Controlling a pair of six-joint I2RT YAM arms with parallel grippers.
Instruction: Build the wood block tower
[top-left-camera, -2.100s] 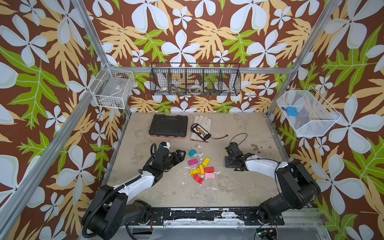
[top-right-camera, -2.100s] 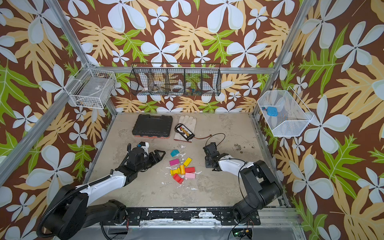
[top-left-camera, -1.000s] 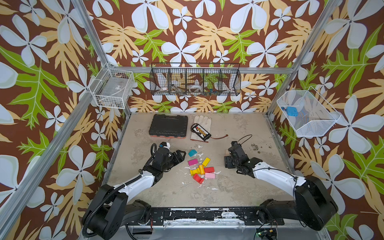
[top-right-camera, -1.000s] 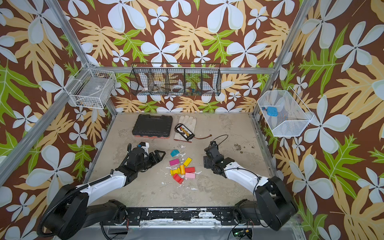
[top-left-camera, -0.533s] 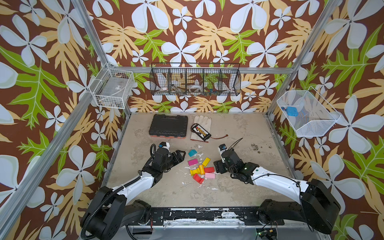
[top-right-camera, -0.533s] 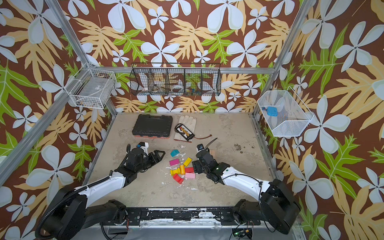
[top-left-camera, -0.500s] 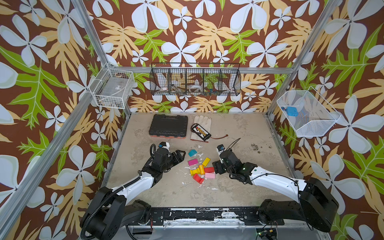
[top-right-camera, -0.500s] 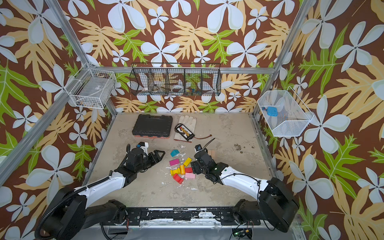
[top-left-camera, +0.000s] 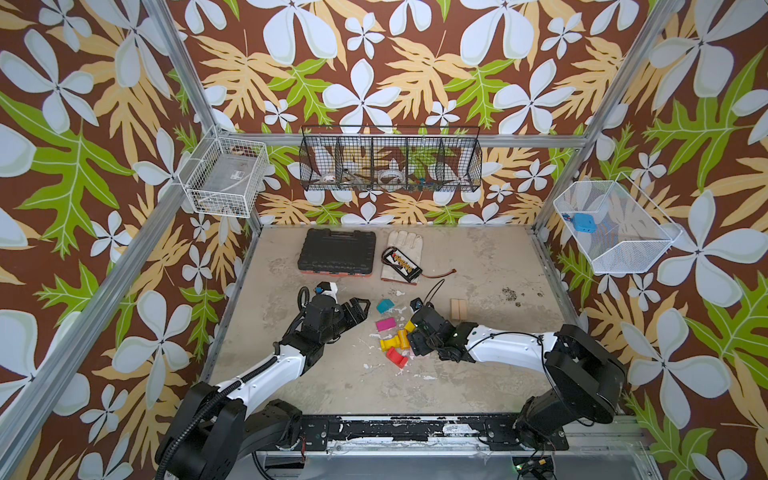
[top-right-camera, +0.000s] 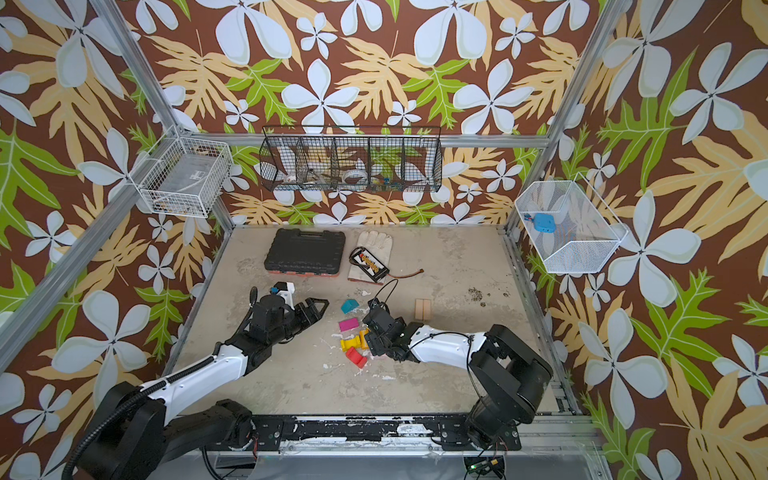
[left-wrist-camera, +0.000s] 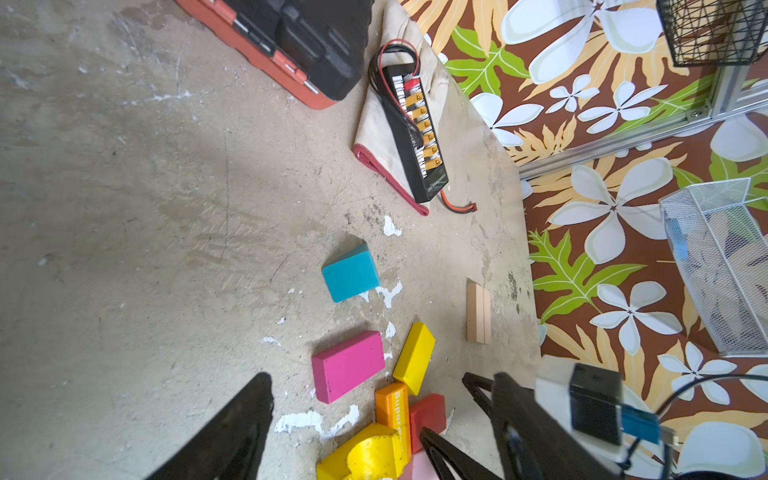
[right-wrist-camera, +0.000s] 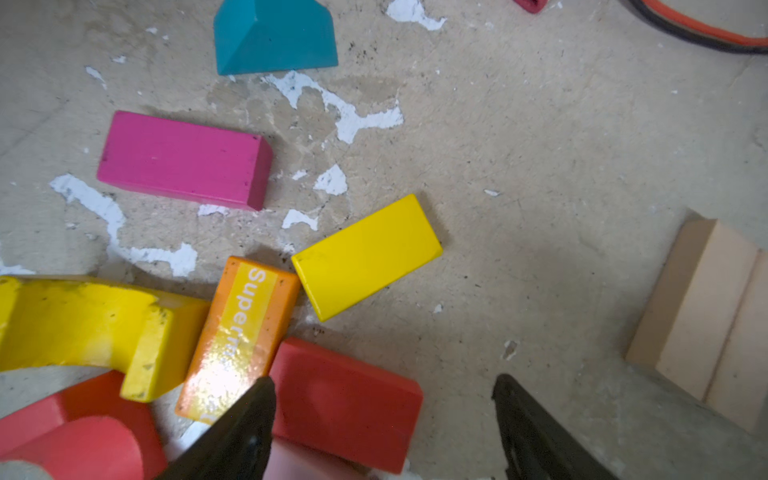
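The wood blocks lie flat in a loose cluster mid-table: a teal wedge (top-left-camera: 385, 306), a magenta bar (top-left-camera: 386, 323), a yellow arch (top-left-camera: 390, 343) and a red arch (top-left-camera: 396, 357). A yellow bar (right-wrist-camera: 368, 257), an orange bar (right-wrist-camera: 241, 332) and a red bar (right-wrist-camera: 345, 395) touch one another. Two tan bars (top-left-camera: 458, 309) lie side by side, apart to the right. No tower is in view. My right gripper (right-wrist-camera: 382, 380) is open, low over the red bar, one finger at its edge. My left gripper (top-left-camera: 360, 309) is open and empty, left of the cluster.
A black tool case (top-left-camera: 336, 257) and a glove (top-left-camera: 405, 243) carrying a black battery pack (top-left-camera: 401, 264) with a trailing wire lie at the back. Wire baskets (top-left-camera: 390, 166) hang on the walls. White paint flecks (right-wrist-camera: 349, 116) mark the floor around the blocks.
My right gripper has swung left from the tan bars' spot to the coloured cluster and now sits over the red bar. The left arm has barely moved.
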